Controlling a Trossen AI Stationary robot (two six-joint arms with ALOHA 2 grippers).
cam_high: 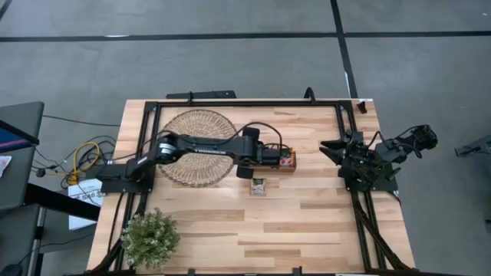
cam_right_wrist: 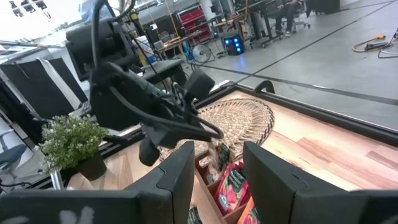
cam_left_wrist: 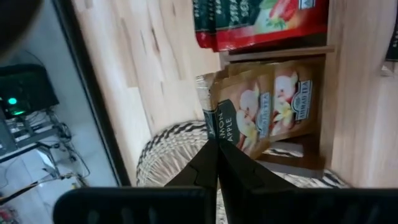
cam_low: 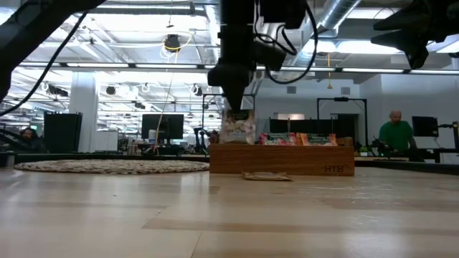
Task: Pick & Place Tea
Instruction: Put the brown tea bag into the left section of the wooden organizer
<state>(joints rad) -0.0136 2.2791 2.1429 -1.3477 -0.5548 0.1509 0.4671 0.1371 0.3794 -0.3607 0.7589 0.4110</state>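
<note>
1. The left gripper [cam_left_wrist: 216, 163] is closed on a pale tea sachet [cam_left_wrist: 231, 127], holding it over the end compartment of the wooden tray [cam_low: 287, 159].
2. Red sachets [cam_left_wrist: 261, 22] fill the adjacent compartment.
3. One sachet [cam_high: 258, 186] lies on the table [cam_high: 307, 222] beside the tray.
4. The right gripper [cam_right_wrist: 217, 168] is open, parked at the table's right edge.

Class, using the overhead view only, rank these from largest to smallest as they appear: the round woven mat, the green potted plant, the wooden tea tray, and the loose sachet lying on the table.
1. Round woven mat
2. Green potted plant
3. Brown wooden tea tray, partly hidden by the left arm, so unsure
4. Loose sachet
</note>
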